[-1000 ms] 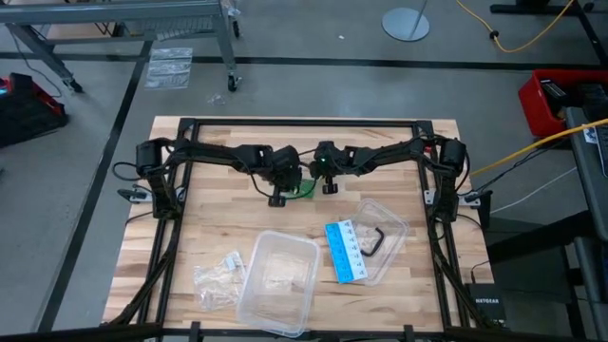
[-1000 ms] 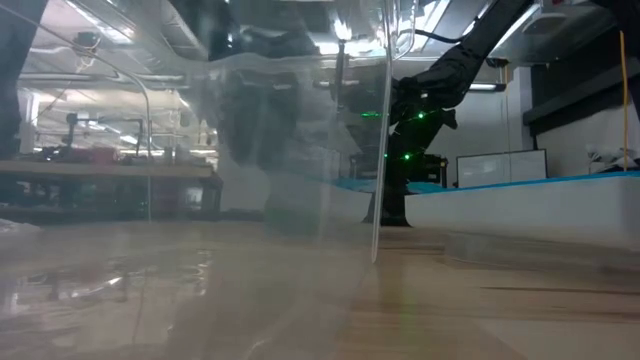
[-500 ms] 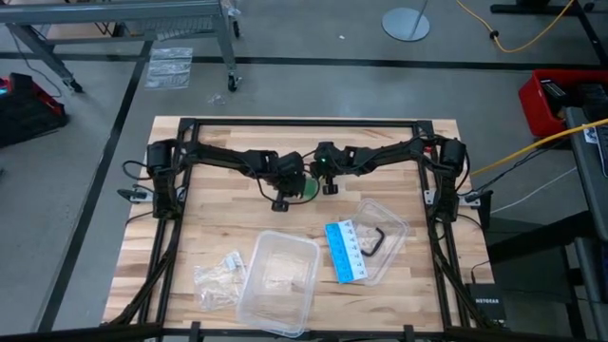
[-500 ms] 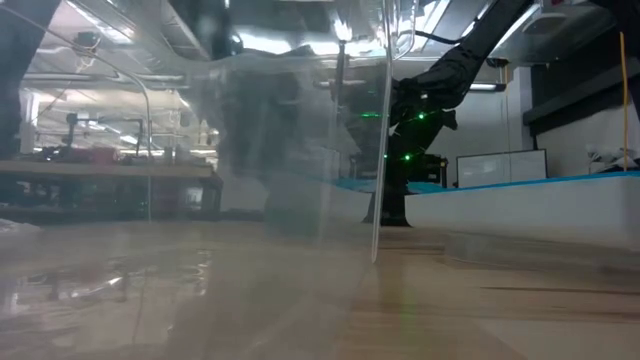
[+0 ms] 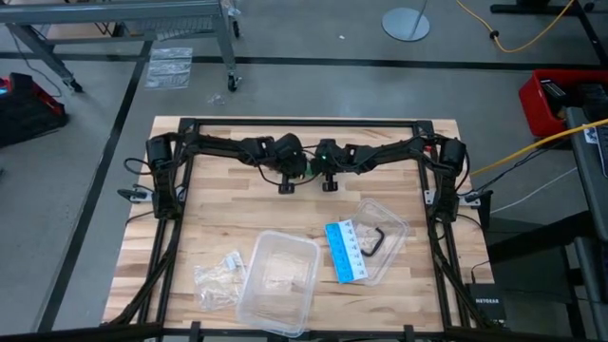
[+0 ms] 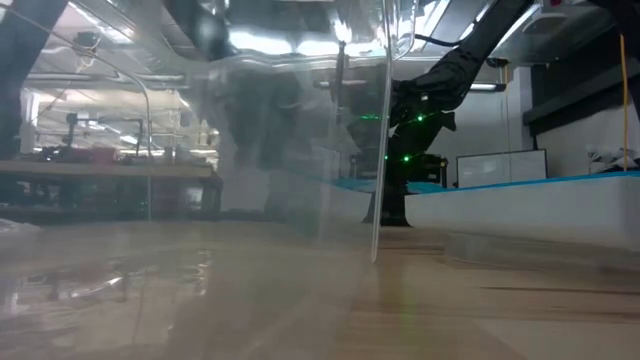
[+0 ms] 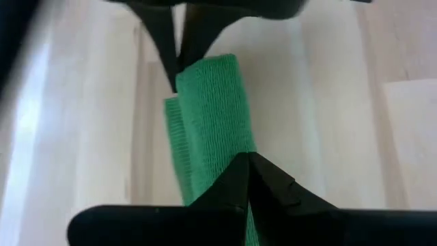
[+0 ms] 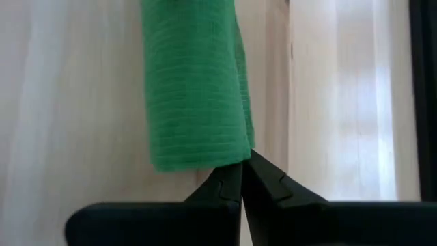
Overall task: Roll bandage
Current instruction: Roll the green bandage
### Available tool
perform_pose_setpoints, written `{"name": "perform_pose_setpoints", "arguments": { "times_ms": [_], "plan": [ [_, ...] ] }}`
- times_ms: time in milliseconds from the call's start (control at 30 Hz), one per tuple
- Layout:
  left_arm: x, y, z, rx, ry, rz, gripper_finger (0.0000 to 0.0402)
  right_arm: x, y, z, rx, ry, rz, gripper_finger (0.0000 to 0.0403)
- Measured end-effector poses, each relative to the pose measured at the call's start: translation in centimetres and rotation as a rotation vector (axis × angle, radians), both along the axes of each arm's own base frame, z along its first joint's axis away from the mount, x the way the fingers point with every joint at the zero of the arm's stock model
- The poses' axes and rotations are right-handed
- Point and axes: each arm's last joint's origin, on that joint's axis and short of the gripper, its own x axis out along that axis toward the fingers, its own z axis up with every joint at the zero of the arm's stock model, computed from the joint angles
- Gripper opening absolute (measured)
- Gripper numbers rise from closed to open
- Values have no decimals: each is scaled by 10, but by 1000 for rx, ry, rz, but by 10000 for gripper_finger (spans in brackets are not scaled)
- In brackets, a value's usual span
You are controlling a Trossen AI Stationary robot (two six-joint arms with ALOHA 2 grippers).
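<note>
Currently both arms meet at upper centre of the high view. The left gripper [image 5: 286, 187] and right gripper [image 5: 329, 184] sit just beside each other, well above the clutter in the lower half of the frame.

The green woven fabric bandage [image 7: 208, 123] is held between them above the light wooden table [image 5: 218, 214]. In the high view it is almost fully hidden under the grippers.

Left gripper [image 7: 247, 158]: fingers pinched fully together, tips on one end of the bandage. At the top of the left wrist view the other arm's fingertips show, pinched on the far end.

Right gripper [image 8: 244, 164]: fingers likewise closed to a point, gripping the near edge of the bandage [image 8: 194, 89], which runs away up the frame.

Lower frame, high view: clear plastic tray [image 5: 278, 281], crumpled clear wrapper [image 5: 218, 279], blue-and-white card [image 5: 345, 251] lying against a second clear container [image 5: 389, 220].
</note>
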Motion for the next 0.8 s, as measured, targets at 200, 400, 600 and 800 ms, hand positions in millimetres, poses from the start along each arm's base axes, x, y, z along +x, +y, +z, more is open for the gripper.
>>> {"name": "perform_pose_setpoints", "arguments": {
  "times_ms": [200,400,600,800],
  "plan": [
    [-4,12,-3,16,11,20,0,0,-1,0,-41,13,-33,8],
    [-1,17,-19,16,35,39,0,-4,-3,0,-112,66,-89,8],
    [1,23,-23,68,24,83,0,-5,-3,2,-113,72,-92,8],
    [-1,33,-22,67,-9,131,0,-6,-3,2,-107,74,-105,8]
  ]
}}
